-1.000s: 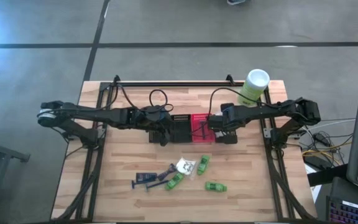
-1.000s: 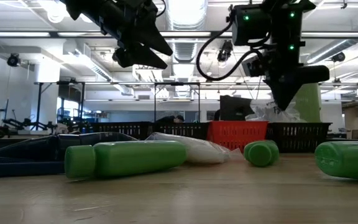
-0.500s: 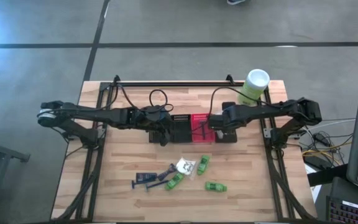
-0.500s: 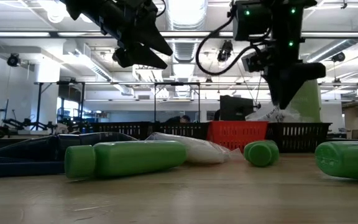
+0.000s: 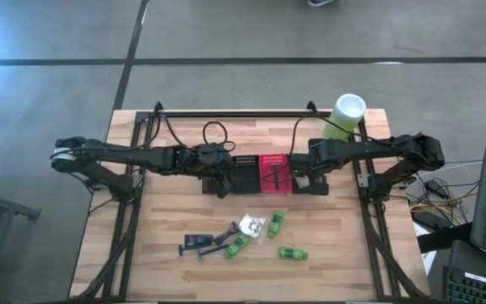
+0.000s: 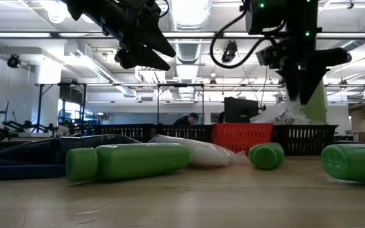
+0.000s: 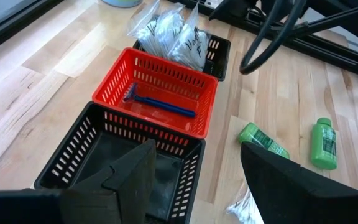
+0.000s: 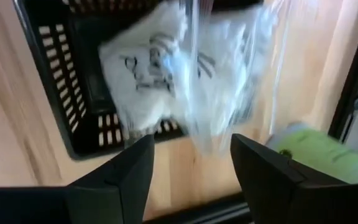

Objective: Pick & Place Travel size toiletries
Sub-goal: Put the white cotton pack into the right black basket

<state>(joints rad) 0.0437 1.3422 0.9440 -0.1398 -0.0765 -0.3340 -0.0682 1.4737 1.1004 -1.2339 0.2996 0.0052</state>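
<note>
Green bottles (image 5: pixel 277 224) (image 5: pixel 237 246) (image 5: pixel 292 252), a white packet (image 5: pixel 252 225) and dark razor sticks (image 5: pixel 201 243) lie flat on the table's near half. A blue razor (image 7: pixel 160 104) lies in the red basket (image 5: pixel 272 173). White packets (image 8: pixel 160 68) lie piled in the right black basket (image 8: pixel 48 74), their tops sticking above its rim (image 6: pixel 277 115). My right gripper (image 8: pixel 191 149) hangs open above that basket, clear of the packets. Above the left black baskets (image 7: pixel 73 155), my left gripper (image 7: pixel 197 158) also stands open with nothing between its fingers.
The four baskets stand side by side at mid-table. A large pale-green canister (image 5: pixel 344 116) with a white lid stands at the far right corner, beyond the right arm. Black frame rails run along the table's far edge and both sides.
My right gripper has gone a little toward the table's right edge and risen off the white packets, which stay in the right black basket.
</note>
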